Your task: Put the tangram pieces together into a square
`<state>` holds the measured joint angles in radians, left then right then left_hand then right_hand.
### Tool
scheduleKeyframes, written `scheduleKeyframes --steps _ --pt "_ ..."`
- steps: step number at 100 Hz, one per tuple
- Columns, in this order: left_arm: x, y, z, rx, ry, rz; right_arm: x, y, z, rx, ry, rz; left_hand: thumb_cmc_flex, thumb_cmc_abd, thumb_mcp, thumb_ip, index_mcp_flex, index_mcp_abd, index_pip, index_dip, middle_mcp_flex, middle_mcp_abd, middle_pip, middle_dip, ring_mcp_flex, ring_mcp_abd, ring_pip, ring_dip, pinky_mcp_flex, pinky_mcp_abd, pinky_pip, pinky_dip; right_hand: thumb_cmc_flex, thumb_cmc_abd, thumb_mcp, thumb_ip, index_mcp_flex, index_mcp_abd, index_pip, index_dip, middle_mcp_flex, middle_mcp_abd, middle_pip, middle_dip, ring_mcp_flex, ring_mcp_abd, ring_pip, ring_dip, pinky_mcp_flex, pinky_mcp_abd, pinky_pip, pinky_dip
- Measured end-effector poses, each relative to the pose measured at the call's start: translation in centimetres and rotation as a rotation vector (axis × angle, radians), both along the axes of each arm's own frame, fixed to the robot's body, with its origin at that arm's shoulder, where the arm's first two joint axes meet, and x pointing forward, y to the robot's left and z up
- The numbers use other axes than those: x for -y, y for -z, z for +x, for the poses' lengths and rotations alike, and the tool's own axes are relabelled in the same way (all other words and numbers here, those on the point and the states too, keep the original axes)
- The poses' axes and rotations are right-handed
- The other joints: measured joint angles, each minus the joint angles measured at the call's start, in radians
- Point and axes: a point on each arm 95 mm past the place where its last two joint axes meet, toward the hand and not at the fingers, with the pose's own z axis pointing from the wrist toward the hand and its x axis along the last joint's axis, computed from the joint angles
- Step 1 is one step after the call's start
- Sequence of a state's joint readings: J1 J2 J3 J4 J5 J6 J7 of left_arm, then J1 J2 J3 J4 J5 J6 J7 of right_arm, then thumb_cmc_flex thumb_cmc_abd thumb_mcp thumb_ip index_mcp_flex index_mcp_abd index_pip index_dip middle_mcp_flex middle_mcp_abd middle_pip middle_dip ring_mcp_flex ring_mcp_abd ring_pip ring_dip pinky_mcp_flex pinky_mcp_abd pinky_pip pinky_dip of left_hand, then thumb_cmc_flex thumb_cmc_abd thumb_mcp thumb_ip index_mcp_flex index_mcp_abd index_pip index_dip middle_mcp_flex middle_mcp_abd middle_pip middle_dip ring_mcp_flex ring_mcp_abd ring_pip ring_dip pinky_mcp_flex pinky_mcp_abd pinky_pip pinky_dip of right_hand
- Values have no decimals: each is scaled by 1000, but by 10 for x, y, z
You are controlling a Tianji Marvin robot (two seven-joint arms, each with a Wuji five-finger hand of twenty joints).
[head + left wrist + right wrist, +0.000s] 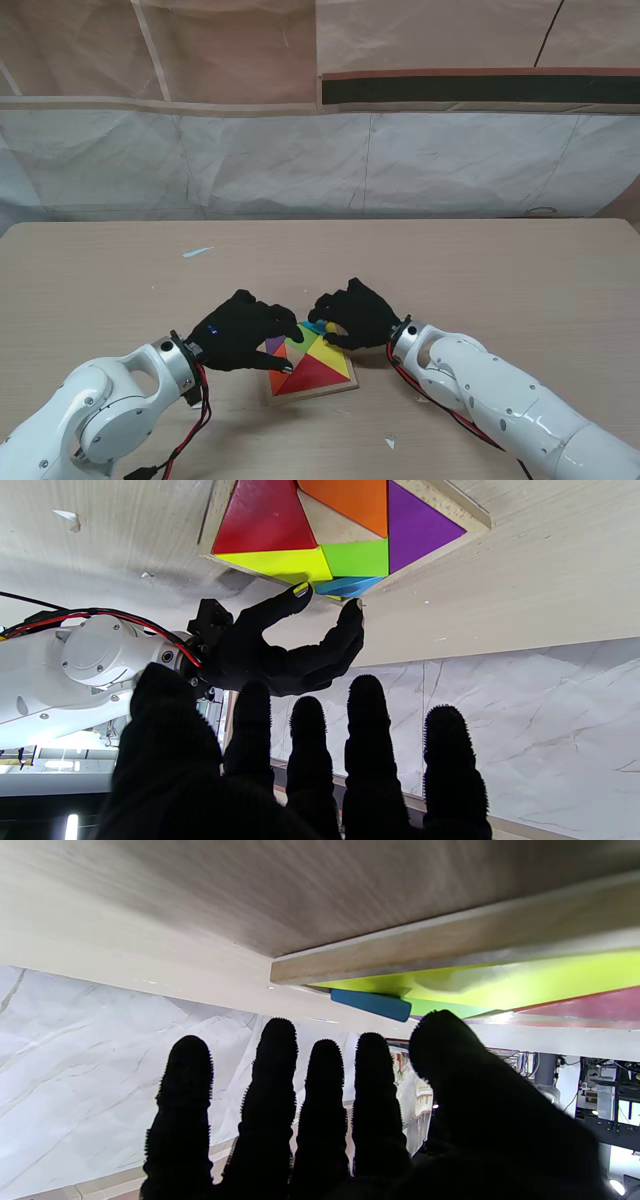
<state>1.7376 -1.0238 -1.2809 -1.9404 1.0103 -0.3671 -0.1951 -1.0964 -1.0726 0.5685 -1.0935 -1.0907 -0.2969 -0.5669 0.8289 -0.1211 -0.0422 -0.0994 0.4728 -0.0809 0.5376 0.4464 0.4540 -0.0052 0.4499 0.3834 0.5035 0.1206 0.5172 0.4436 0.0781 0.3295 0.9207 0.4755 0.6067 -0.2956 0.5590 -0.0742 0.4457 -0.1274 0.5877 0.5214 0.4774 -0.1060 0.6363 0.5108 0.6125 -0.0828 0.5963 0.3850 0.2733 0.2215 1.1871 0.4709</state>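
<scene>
The right hand's fingers curl down onto the far corner of the wooden tray, thumb and forefinger set either side of the blue piece, which sits tilted and proud of the tray's edge, not yet flat. Whether they actually pinch it or only touch it, I cannot tell. The right hand arches over that corner. The left hand hovers over the tray's left side, fingers spread and holding nothing, its tips reaching over the purple piece as if to steady the frame.

Inside the tray lie the red piece, yellow piece, orange piece and green piece, with a bare wooden gap showing between them. The tray sits near me on the tabletop.

The risk, as I judge it: pressing the tilted blue piece could lever the neighbouring pieces up, or shove the tray sideways if the left hand is not bracing it.
</scene>
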Motion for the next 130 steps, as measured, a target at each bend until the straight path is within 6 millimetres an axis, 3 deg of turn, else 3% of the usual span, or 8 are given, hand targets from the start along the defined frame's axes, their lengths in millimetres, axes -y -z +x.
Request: scheduleKeyframes --steps 15,39,51,62,72,89,113,130 --pt "0 0 0 2 -1 -1 -5 4 -2 -6 -18 -17 0 0 0 0 0 0 0 0 0 0 0 0 0 -1 0 0 0 0 0 0 -60 -34 38 1 0 10 -43 2 0 1 0 0 0 0 0 0 -2 0 0 0" --pt "-1 0 -1 2 -3 -2 -8 6 1 14 -22 -53 0 0 0 0 0 0 0 0 0 0 0 0 0 0 0 0 0 0 0 0 -35 -50 164 9 2 31 -53 26 12 3 6 0 17 1 12 5 27 0 4 0" --pt "-1 0 -1 2 -3 -2 -6 6 4 19 -12 -58 0 0 0 0 0 0 0 0 0 0 0 0 0 -1 0 0 0 0 0 0 -27 -51 170 9 29 17 -7 38 71 -27 34 0 59 -11 28 10 61 0 15 0" --pt "-1 0 -1 2 -3 -2 -6 5 5 25 -8 -59 0 0 0 0 0 0 0 0 0 0 0 0 0 0 0 0 0 0 0 0 3 -74 173 -18 23 -7 115 -77 117 -43 47 10 97 -23 37 14 88 0 28 -23" --pt "-1 0 -1 1 -3 -3 -7 2 6 32 -4 -56 0 0 0 0 0 0 0 0 0 0 0 0 0 -1 0 0 0 0 0 0 89 -107 159 -54 25 -45 246 -177 183 -58 28 36 145 -41 59 15 118 0 33 -25" --pt "-1 -1 -1 2 -2 -2 -8 2 6 37 0 -35 0 0 0 0 0 0 0 0 0 0 0 0 0 -1 0 0 0 0 0 0 133 -118 74 -69 70 -132 365 -236 265 -72 5 64 206 -59 86 21 160 0 48 -26" --pt "-1 -1 -1 3 -3 -2 -10 4 7 23 5 6 0 0 0 0 0 0 0 0 0 0 0 0 0 -1 0 0 0 0 0 0 163 -79 39 -79 124 -186 436 -201 302 -77 6 127 226 -62 148 41 180 0 61 -27" --pt "-1 -1 -1 4 -3 -2 -5 2 6 5 20 27 0 0 0 0 0 0 0 0 0 0 0 0 0 0 0 0 0 0 0 0 163 -103 119 -82 151 -164 422 -135 384 -76 59 202 276 -62 184 57 197 0 67 -27"
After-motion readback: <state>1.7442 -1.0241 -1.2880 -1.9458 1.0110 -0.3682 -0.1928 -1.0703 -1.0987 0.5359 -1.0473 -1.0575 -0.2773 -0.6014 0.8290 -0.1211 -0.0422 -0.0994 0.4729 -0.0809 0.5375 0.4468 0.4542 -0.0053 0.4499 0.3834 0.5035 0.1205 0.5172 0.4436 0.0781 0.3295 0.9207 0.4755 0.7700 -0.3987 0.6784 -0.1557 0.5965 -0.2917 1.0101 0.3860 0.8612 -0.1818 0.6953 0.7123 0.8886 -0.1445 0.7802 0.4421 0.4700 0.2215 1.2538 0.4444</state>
